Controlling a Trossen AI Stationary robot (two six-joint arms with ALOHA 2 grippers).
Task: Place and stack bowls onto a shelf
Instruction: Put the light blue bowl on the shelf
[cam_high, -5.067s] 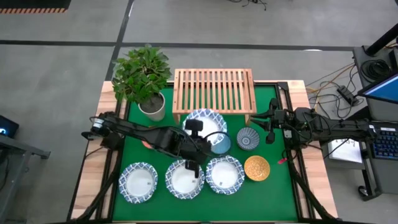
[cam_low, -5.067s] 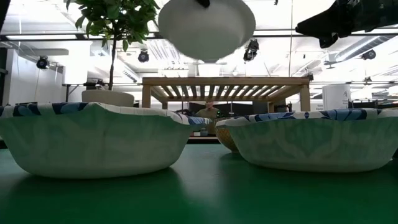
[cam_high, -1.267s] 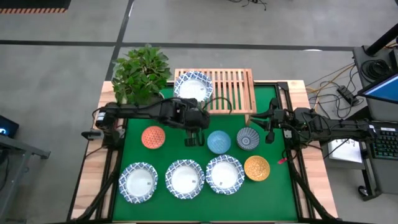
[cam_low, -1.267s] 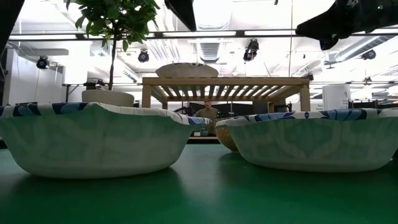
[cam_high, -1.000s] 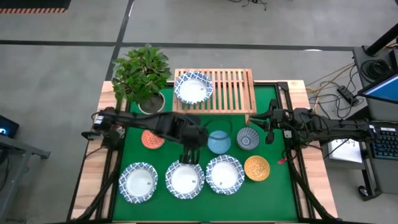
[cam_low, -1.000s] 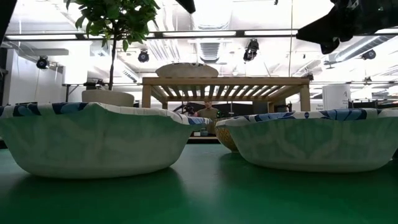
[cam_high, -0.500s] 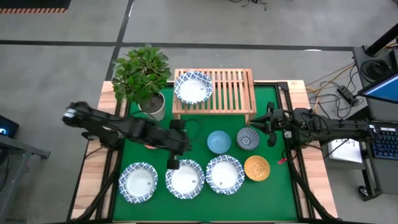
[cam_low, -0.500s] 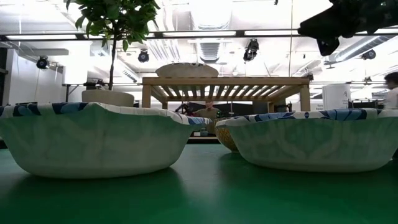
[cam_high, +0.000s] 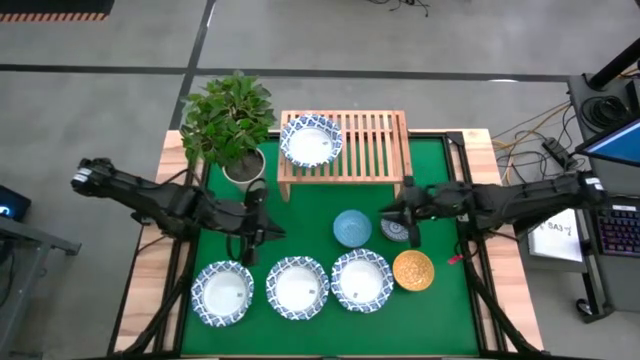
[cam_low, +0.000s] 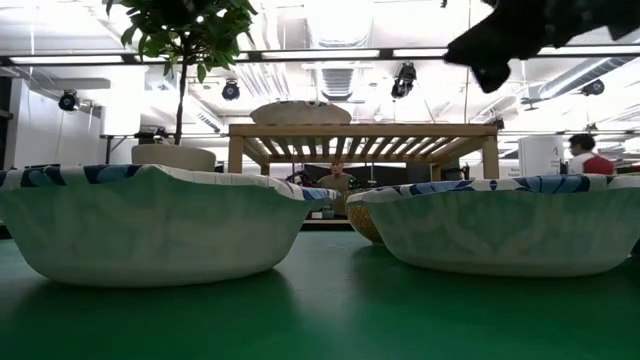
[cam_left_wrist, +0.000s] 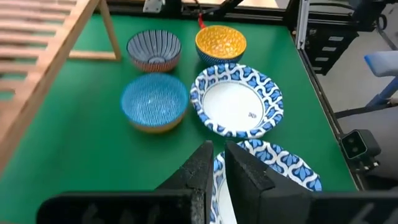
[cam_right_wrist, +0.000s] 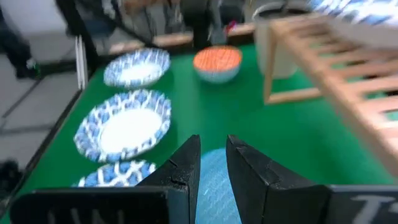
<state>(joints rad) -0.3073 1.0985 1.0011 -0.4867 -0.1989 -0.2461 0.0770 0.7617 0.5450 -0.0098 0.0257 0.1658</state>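
One wide white bowl (cam_high: 311, 140) sits on the left end of the shelf (cam_high: 372, 150), also seen in the low view (cam_low: 315, 112). Three wide bowls (cam_high: 297, 287) stand in a row near the table's near edge. The light blue bowl (cam_high: 352, 228), dark patterned bowl (cam_left_wrist: 153, 50) and yellow bowl (cam_high: 413, 270) rest on the green mat. The orange-red bowl (cam_right_wrist: 217, 62) shows past my right fingers. My left gripper (cam_high: 260, 232) hovers shut over the mat's left part. My right gripper (cam_high: 408, 215) hangs above the dark patterned bowl, fingers a little apart.
A potted plant (cam_high: 230, 125) stands at the table's far left corner beside the shelf. The shelf's middle and right slats are bare. Cables and a keyboard lie off the table's right edge. A person (cam_low: 580, 150) shows in the room behind.
My left arm has drawn back from above the middle wide bowl toward the table's left edge, holding nothing. My right arm has moved toward the table's left, from the right edge to above the dark patterned bowl. The bowls have stayed where they were.
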